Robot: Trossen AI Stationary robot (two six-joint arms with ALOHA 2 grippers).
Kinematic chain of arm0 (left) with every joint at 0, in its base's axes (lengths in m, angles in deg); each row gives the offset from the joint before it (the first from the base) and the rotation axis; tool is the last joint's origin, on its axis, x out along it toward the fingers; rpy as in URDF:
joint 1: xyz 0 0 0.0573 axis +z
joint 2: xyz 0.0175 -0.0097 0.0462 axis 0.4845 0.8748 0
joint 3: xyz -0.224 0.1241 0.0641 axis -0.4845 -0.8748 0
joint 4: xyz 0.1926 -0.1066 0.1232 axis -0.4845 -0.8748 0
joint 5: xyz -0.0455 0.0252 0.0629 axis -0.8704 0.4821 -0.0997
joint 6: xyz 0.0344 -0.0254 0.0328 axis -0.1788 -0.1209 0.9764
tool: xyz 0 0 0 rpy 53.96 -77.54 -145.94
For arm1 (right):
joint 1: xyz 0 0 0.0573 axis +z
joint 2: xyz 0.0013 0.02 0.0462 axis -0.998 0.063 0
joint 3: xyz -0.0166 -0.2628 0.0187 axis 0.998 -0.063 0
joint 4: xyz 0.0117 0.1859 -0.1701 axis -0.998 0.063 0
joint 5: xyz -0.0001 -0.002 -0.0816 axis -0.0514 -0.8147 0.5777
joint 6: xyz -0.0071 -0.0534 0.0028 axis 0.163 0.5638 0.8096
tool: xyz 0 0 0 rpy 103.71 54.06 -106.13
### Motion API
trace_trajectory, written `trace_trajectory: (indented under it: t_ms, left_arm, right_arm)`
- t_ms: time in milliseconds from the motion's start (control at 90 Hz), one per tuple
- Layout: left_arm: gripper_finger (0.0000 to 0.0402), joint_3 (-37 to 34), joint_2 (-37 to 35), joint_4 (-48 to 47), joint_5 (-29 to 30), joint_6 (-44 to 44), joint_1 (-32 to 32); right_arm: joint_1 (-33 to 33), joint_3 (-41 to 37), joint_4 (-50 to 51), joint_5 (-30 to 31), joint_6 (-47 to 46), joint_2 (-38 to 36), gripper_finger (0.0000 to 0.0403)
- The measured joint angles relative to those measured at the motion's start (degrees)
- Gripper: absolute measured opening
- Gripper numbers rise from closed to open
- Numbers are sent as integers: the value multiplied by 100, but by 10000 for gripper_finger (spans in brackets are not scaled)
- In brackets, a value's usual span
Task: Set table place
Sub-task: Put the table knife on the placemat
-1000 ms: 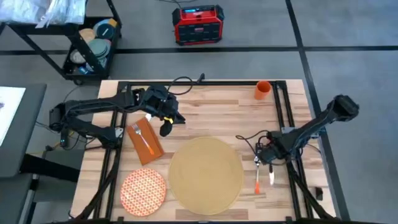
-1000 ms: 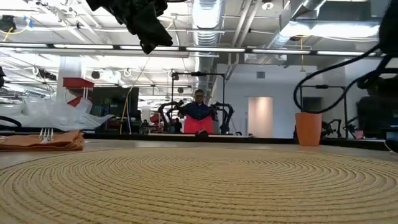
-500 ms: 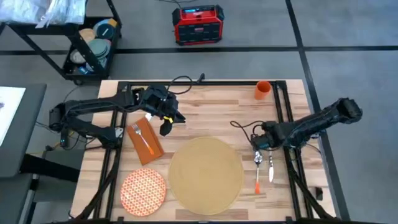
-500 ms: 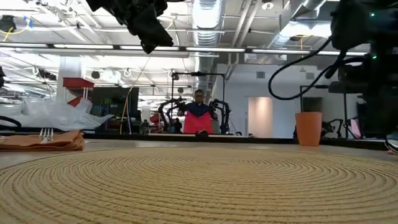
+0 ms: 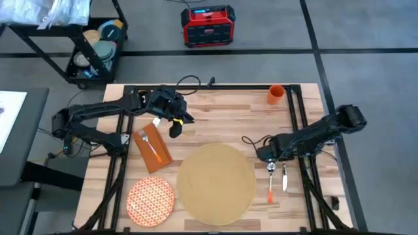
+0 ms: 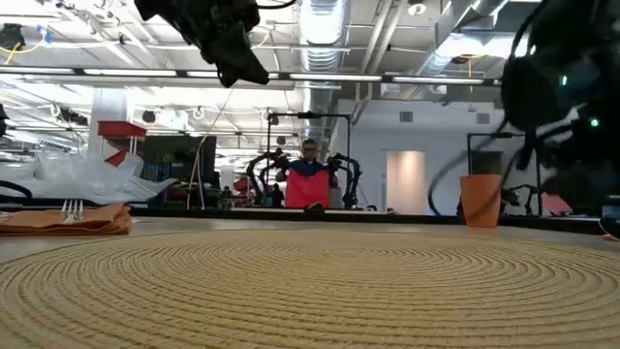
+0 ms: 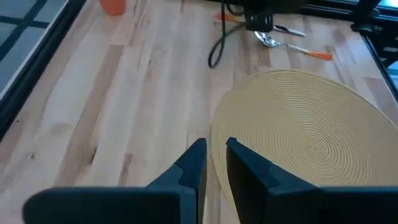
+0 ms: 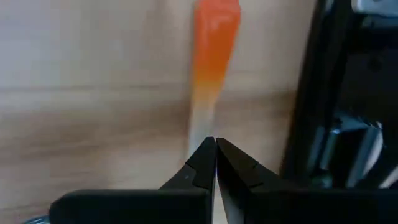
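Orange-handled steel cutlery now lies free on the light-wood butcher-block desk [image 5: 222, 111]: the orange-handled spoon [image 5: 271, 181] and the steel knife [image 5: 285, 178] sit side by side, just beside the right edge of the big round tan woven placemat [image 5: 216, 183]. A second ago the right tool [image 5: 266, 155] was down over them; since then it has drawn back to the head end of the pair, and its wrist view shows the fingers pinched together on nothing, with an orange handle [image 8: 214, 37] beyond their tips. That reads as the right-side cutlery still waiting to be picked up.

Across the desk, the left tool [image 5: 175, 130] has hardly moved and hovers above bare wood between the placemat and the rust-orange cloth napkin [image 5: 152, 147], its fingers nearly closed and empty. An orange-handled fork [image 5: 150, 145] rests on that napkin. Still outside the setting are the orange-patterned round plate [image 5: 150, 201], near the front left corner, and the small orange cup [image 5: 275, 94] at the far edge, but the knife probably comes next.
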Motion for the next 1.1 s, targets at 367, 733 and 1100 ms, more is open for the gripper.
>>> trace_trajectory:
  t_ms: [367, 733, 1100]
  left_arm:
    - [42, 0, 0, 64, 4, 236, 48]
    - [42, -2, 0, 76, 7, 229, 55]
    - [42, -2, 0, -59, 4, -267, 35]
  right_arm:
    - [-685, -7, -416, 236, 1068, 11, 0]
    - [-2153, 7, -2151, 1387, 3410, -763, 0]
    - [-2562, 50, -2318, 1442, 3365, -871, 0]
